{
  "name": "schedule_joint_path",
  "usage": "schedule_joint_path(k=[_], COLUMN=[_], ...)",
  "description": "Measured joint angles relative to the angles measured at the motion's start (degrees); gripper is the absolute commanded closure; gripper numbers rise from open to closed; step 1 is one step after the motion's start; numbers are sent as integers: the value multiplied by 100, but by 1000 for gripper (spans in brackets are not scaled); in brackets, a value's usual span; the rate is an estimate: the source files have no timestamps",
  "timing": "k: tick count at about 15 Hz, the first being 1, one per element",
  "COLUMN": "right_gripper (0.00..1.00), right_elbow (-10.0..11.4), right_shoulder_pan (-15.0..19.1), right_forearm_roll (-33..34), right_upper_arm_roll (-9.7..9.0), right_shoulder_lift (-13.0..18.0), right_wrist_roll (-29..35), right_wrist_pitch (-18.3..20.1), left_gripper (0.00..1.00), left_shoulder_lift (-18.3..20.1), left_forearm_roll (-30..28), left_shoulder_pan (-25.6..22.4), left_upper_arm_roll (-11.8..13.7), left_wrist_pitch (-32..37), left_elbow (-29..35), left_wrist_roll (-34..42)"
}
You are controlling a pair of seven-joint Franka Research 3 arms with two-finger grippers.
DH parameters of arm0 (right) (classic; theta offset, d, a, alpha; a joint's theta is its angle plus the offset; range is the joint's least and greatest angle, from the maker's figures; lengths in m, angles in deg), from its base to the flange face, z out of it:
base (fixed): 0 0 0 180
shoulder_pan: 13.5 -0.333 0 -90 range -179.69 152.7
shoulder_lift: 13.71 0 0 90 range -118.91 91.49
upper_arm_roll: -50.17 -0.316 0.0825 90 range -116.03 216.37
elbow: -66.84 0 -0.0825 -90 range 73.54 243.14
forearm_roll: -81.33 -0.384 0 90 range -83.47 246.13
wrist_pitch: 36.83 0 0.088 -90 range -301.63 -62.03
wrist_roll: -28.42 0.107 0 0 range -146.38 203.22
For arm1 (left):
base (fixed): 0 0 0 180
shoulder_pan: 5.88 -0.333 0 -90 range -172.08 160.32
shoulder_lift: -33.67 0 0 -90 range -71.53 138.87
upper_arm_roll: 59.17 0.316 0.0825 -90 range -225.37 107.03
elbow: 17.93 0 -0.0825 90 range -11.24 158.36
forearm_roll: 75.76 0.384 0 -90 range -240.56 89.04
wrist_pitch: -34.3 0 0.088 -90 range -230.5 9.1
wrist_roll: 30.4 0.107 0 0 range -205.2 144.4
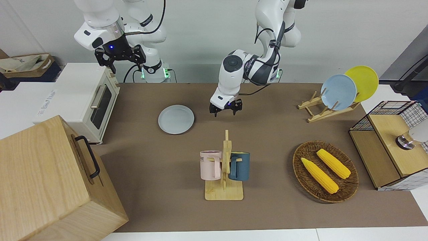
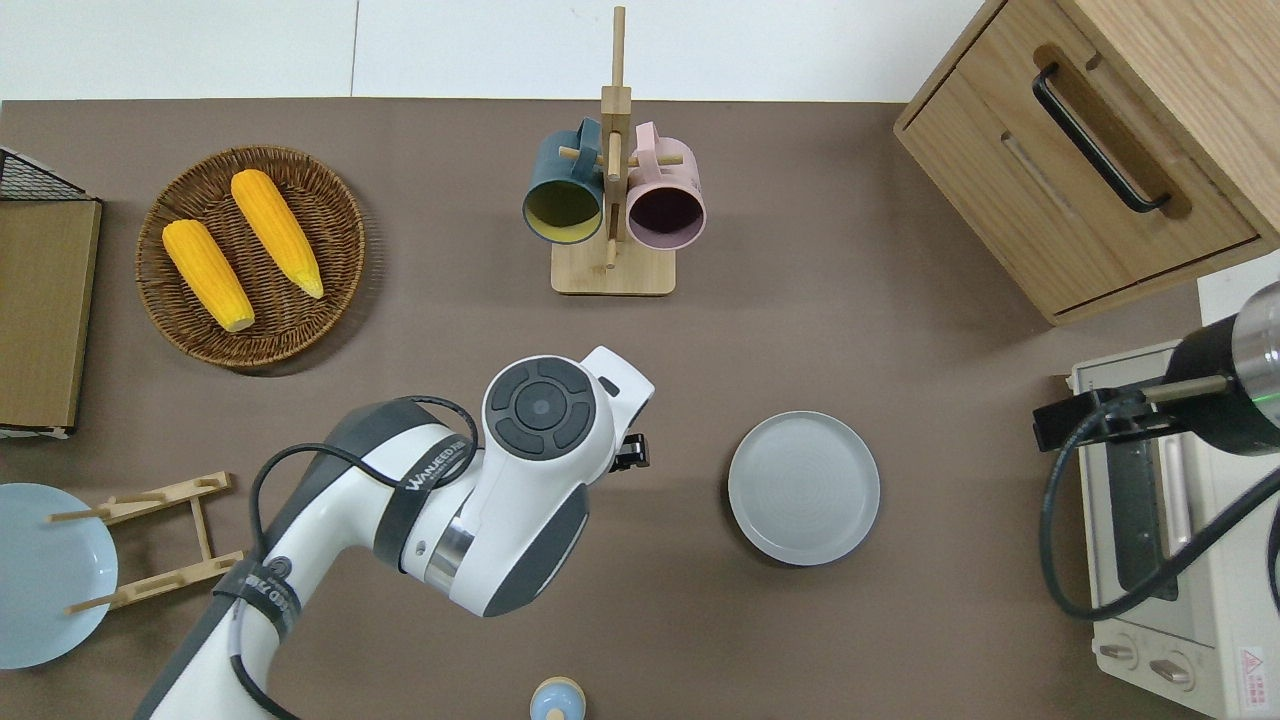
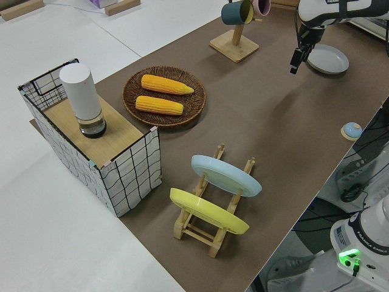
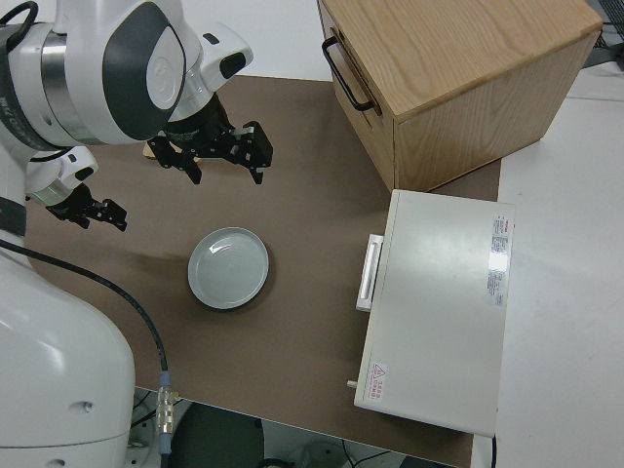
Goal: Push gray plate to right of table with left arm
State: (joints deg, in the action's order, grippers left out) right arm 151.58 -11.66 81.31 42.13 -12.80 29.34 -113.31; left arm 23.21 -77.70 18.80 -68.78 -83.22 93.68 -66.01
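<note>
Left gripper point(image 1: 226, 110) hovers beside plate point(image 1: 176, 119), no contact, open. Right arm parked. Next: drop to surface point(image 1: 267, 140), sweep plate toward right-arm end.

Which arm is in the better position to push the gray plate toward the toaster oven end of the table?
The left. Its gripper hangs low beside the gray plate, on the side toward the left arm's end of the table, so a sideways sweep should drive the plate toward the toaster oven. The right arm is parked.
</note>
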Motion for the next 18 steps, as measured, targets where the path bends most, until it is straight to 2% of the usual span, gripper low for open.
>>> schedule_joint_path(k=[6, 18], right_gripper=[17, 17], right_elbow=[0, 0], right_shoulder_pan=[0, 0], right_forearm_roll=[0, 0], right_upper_arm_roll=[0, 0], right_shoulder_lift=[0, 0], right_wrist_roll=[0, 0], right_wrist_pitch=[0, 0], left_gripper=[7, 7], left_shoulder_lift=[487, 1357], left_forearm_roll=[-207, -221], left_shoulder_pan=[-704, -2304], left_upper_arm_roll=[13, 34], left_wrist_pitch=[584, 1870], left_elbow=[18, -91], left_wrist_roll=[934, 3023])
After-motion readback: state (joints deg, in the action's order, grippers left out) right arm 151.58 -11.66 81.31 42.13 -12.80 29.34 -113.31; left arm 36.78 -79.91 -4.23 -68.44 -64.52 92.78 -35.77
